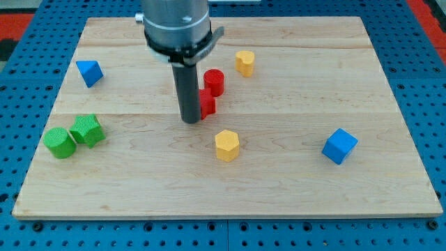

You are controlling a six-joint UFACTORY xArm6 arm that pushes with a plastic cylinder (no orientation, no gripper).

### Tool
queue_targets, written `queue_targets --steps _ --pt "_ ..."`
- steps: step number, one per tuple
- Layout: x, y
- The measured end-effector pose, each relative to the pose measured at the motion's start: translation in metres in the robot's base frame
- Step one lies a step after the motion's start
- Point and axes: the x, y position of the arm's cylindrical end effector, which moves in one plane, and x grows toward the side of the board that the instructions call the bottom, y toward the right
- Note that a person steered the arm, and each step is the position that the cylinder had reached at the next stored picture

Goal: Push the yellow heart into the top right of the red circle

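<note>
The yellow heart [244,62] lies near the view's top centre, just up and to the right of the red circle [214,81], with a small gap between them. My tip [190,120] rests on the board below and to the left of the red circle. It is right beside a second red block [208,104], whose left part the rod hides and whose shape I cannot make out. The tip is well apart from the yellow heart.
A yellow hexagon block [226,145] sits below the tip, to its right. A blue cube [339,146] is at the right. A blue triangle [89,72] is at the upper left. A green circle [59,142] and a green star-like block [87,130] touch at the left.
</note>
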Motion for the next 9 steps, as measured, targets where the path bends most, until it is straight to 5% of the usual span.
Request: queue_targets --steps 3,4,7,9 --pt "0.016 0.036" --pt "0.005 0.088" --pt "-0.101 0.137" --pt "-0.112 0.137"
